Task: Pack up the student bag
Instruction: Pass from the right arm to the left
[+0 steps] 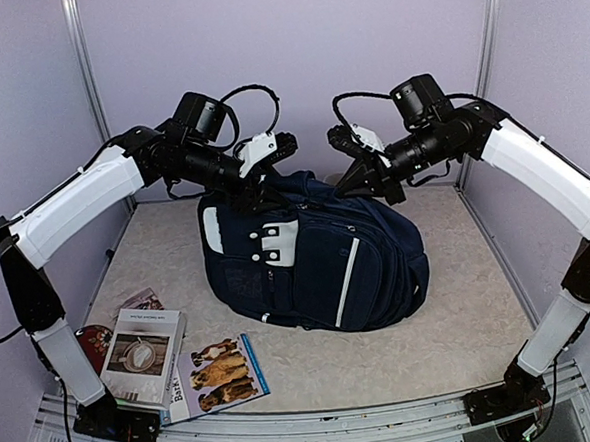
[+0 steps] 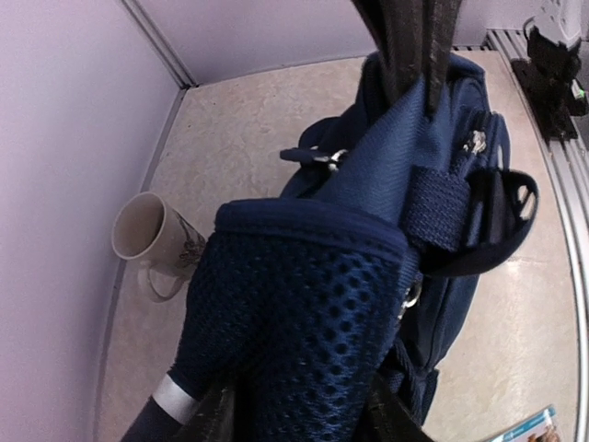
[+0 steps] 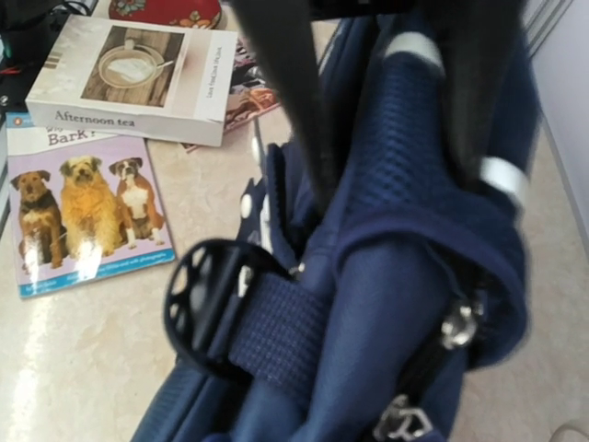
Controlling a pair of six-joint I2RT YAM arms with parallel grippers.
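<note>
The left hand (image 1: 258, 191) is closing on the student bag (image 1: 317, 260), with a peak of navy cloth drawn up between the right hand's two dark fingers (image 2: 391, 46) at the bag's top edge. Between the left hand's fingers in its own view is a padded strap of navy mesh (image 2: 294, 322). A band of navy webbing (image 2: 437, 207) and a black plastic loop (image 2: 517, 198) lie just to one side of it. A white printed mug (image 2: 152, 238) sits on the desk (image 1: 433, 343) beyond the bag from the hand, near the wall. The right hand (image 1: 353, 184) faces the left one across the top of the bag. From above, its jaws taper to a closed point on the cloth there. Its own camera shows the mesh strap running up between the left hand's fingers; the right hand too has hold of the bag. The bag lies under and between the two hands in the middle of the desk, front upward, showing a white-grey patch (image 1: 212, 229) and a white stripe (image 1: 348, 268). Well away from both hands, toward the near left corner, lie a box printed "Afternoon tea" (image 1: 143, 356), a book with three dogs on its cover (image 1: 224, 376), a magazine (image 1: 142, 299) partly under the box, and a red patterned thing (image 1: 96, 343).
</note>
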